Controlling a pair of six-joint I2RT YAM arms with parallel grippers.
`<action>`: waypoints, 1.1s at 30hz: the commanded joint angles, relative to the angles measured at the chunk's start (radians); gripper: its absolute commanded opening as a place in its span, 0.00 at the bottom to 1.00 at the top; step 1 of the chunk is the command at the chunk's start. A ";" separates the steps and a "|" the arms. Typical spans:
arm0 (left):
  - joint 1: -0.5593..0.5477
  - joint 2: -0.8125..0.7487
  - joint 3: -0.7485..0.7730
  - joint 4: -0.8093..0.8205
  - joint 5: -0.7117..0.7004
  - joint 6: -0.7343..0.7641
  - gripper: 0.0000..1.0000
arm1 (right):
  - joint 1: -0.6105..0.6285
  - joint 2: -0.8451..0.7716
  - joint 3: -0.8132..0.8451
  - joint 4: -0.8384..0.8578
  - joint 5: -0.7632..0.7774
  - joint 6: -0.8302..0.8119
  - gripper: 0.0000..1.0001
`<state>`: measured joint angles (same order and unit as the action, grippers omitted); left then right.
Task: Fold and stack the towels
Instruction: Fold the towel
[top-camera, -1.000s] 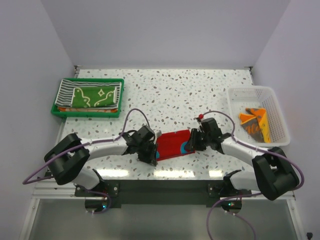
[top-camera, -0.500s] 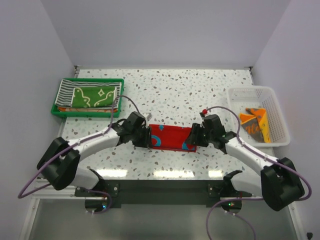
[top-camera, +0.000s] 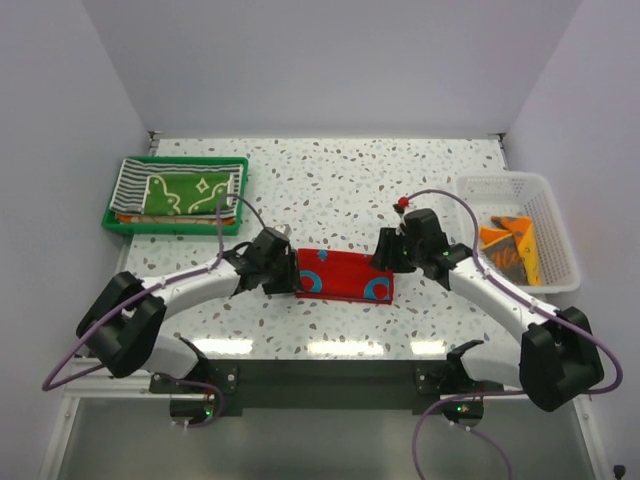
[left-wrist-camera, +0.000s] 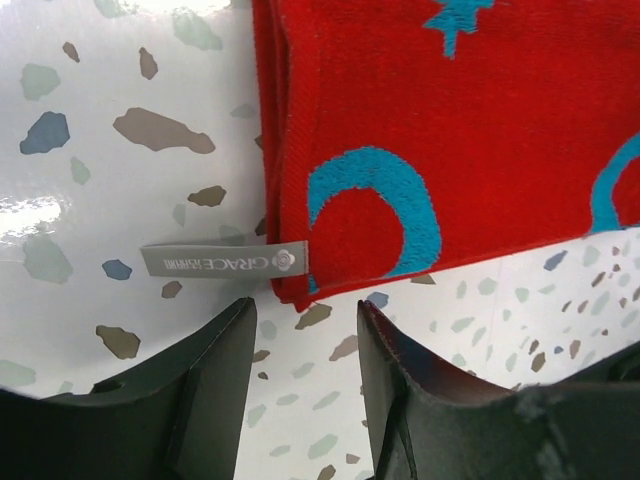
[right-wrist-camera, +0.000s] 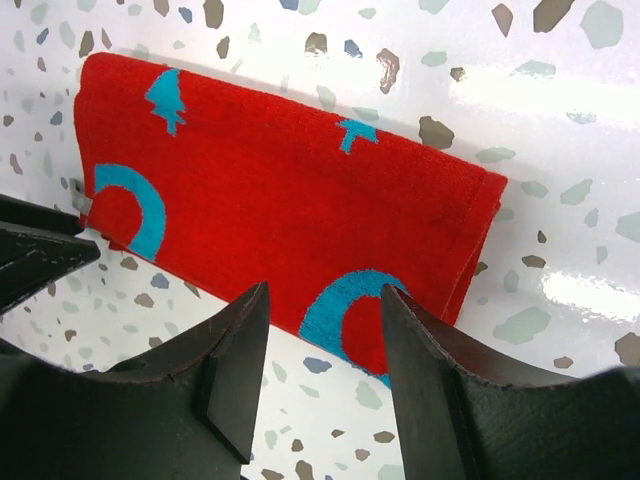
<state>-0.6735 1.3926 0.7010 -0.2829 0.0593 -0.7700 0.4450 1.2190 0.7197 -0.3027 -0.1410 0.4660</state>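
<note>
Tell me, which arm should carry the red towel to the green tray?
Probably the left: the left gripper, open, sits at the end of the red towel nearer the green tray; the right gripper is at the far end.

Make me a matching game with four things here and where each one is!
Things:
1. red towel
2. green tray
3. white basket
4. orange towel

Places:
A. inside the white basket
B. far left
C. in the middle, lying folded
D. far right

Pairs: 1-C, 2-B, 3-D, 4-A
</note>
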 joint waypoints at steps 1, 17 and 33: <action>0.006 0.032 0.051 0.065 -0.036 -0.012 0.49 | 0.003 0.004 0.006 0.000 0.021 -0.029 0.52; 0.006 0.097 0.091 0.085 -0.052 -0.003 0.41 | 0.003 -0.007 -0.118 0.045 0.040 0.010 0.52; -0.011 -0.020 0.160 -0.030 -0.023 -0.009 0.06 | 0.001 -0.013 -0.144 0.042 0.070 0.022 0.52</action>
<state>-0.6758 1.4471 0.8223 -0.2855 0.0303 -0.7673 0.4450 1.2228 0.5838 -0.2878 -0.0956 0.4721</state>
